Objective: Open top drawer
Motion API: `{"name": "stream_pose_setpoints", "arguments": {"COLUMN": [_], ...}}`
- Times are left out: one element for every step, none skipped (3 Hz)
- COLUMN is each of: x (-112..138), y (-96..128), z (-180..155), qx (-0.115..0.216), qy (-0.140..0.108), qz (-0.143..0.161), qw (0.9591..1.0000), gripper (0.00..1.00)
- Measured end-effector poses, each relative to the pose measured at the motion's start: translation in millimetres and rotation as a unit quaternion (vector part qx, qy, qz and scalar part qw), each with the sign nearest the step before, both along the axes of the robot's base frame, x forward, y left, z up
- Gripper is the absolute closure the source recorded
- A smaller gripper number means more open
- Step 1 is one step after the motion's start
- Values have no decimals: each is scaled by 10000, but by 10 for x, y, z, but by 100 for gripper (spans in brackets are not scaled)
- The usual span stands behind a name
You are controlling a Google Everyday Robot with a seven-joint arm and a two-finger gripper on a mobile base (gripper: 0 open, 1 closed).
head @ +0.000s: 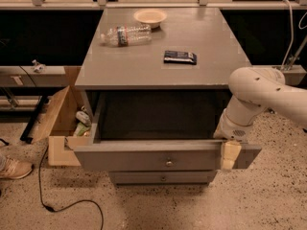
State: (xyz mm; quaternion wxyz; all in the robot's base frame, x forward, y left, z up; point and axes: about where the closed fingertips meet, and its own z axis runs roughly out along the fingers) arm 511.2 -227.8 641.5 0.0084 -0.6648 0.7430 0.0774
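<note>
The top drawer (144, 158) is grey, with a small round metal knob (169, 163) at the centre of its front. It stands pulled far out of the grey cabinet, and its deep box looks dark inside. My gripper (230, 153) hangs from the white arm (261, 92) at the drawer's right end. A pale fingertip (230, 155) lies over the top edge and front face of the drawer front. A narrower grey drawer (163, 178) below is shut.
On the cabinet top (158, 61) lie a clear plastic bottle (125, 35), a shallow bowl (150, 17) and a dark packet (180, 57). An open cardboard box (60, 123) with items stands on the floor at left. A black cable (57, 202) runs there, and a shoe (12, 168) shows at the left edge.
</note>
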Motion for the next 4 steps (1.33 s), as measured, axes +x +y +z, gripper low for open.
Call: {"name": "stream_pose_setpoints", "arguments": {"x": [-146,-338,-607,-757], "y": [-84,-206,-376,-469], "z": [-27,-17,87,148], "qx": [-23,-77,-179,-200], "qy": [73,117,64,8], "qz": [-69,-218,-458,-608], "qw": [9999,9997,9988,9979], "gripper": [0,18,49,72]}}
